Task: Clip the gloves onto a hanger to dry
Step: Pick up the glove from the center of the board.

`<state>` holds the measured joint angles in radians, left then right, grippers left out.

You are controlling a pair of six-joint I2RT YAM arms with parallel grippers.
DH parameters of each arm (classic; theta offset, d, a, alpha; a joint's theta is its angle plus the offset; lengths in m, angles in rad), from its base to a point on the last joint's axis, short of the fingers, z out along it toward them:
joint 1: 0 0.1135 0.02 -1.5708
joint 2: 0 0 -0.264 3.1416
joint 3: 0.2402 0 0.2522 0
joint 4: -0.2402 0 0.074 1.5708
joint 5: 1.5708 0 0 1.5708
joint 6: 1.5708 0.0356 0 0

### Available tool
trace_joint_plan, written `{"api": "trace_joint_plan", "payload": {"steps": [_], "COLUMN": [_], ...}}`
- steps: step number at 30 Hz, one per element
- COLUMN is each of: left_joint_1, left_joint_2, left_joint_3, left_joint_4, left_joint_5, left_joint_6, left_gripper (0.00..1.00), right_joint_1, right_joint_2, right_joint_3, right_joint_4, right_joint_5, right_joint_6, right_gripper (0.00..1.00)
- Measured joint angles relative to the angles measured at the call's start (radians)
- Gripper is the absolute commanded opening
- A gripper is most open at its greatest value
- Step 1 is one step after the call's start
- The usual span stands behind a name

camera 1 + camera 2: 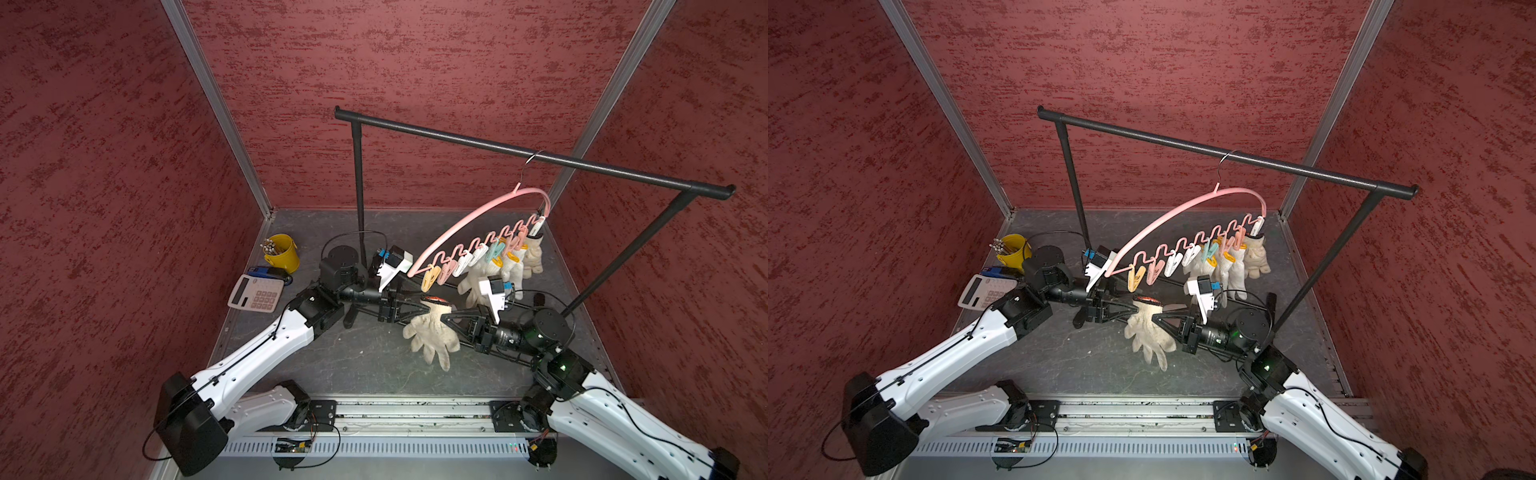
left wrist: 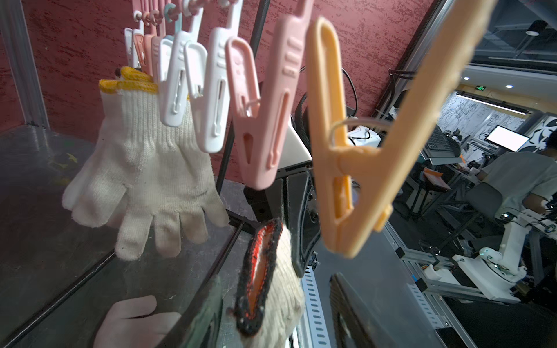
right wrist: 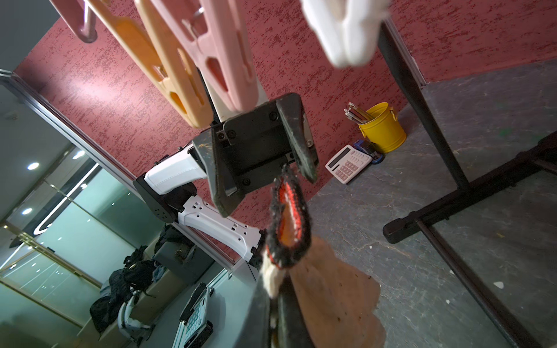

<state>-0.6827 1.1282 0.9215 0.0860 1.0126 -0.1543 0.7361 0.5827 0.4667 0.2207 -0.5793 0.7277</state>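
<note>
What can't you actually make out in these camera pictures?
- Hanging gloves: their count; in both top views they overlap, and the right wrist camera covers some.
- Calculator: key labels, too small in top views.
- Blue item behind it: partly hidden by the calculator.
- White shape, right wrist view: blurred, cut by the frame edge.

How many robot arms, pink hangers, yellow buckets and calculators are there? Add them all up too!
Arms: 2
Hanger: 1
Bucket: 1
Calculator: 1
Total: 5
</note>
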Motion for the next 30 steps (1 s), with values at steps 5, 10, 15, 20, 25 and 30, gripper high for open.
{"api": "trace_joint_plan", "payload": {"steps": [5, 10, 15, 20, 25, 30], "left_joint_1": [-0.040, -0.060, -0.072, -0.078, -0.080, -0.058], "left_joint_2": [0.002, -0.007, -0.024, -0.035, -0.037, -0.036], "left_joint_3": [-0.016, -0.055, -0.064, -0.064, -0.064, -0.087], "left_joint_4": [0.050, 0.071, 0.072, 0.071, 0.031, -0.007], "left_joint_5": [0.001, -0.020, -0.053, -0.080, -0.132, -0.212], "left_joint_6": [-0.030, -0.051, -0.059, -0.060, -0.047, -0.032], "left_gripper": [0.40, 0.12, 0.00, 0.00, 0.00, 0.00], "right_joint_1": [0.000, 0.000, 0.000, 0.000, 0.000, 0.000], "right_joint_2": [0.000, -0.015, -0.018, -0.017, -0.032, -0.105], "right_joint_3": [0.006, 0.013, 0.013, 0.013, 0.037, 0.102], "right_joint_4": [0.000, 0.002, 0.010, 0.012, -0.054, -0.187], "right_joint_5": [0.000, 0.008, 0.010, 0.024, 0.101, 0.296], "right_joint_6": [0.002, 0.002, 0.006, 0.008, -0.004, -0.034], "right_gripper": [0.00, 0.00, 0.00, 0.03, 0.23, 0.24]}}
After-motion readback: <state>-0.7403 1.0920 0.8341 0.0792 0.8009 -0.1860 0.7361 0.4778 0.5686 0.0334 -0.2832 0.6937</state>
